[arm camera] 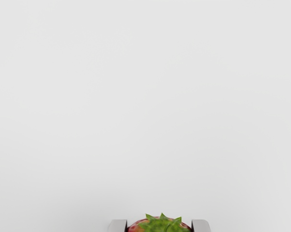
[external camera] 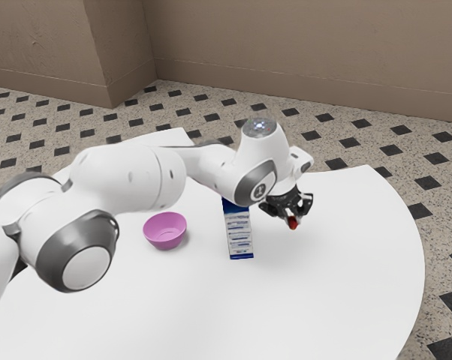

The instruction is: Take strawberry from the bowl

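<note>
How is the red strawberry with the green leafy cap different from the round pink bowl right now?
The red strawberry with its green leafy cap is gripped between the fingers of the black gripper, while the round pink bowl rests on the table. The strawberry is much smaller than the bowl. The strawberry is red and green; the bowl is plain pink.

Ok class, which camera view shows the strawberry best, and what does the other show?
The wrist view: it shows the strawberry close up, with leafy green top and red skin. The exterior view shows it as a small red shape in the gripper.
</note>
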You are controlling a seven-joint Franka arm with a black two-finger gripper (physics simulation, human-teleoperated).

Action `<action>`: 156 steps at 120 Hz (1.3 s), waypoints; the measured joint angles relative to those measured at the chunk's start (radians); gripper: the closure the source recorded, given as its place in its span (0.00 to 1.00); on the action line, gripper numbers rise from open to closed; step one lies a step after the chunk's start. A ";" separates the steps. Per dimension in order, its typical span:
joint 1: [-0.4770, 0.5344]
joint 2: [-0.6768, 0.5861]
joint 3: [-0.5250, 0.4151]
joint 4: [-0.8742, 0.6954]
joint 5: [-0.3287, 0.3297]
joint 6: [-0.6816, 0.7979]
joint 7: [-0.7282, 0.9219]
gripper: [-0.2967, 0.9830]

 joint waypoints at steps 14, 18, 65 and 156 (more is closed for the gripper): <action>0.000 0.003 0.000 0.000 -0.002 0.010 0.000 0.77; 0.000 0.002 0.000 0.000 -0.005 0.012 0.002 0.72; -0.054 -0.131 0.054 -0.076 -0.039 0.015 0.058 0.31; 0.420 -0.956 -0.064 -0.334 0.174 -0.955 0.226 0.23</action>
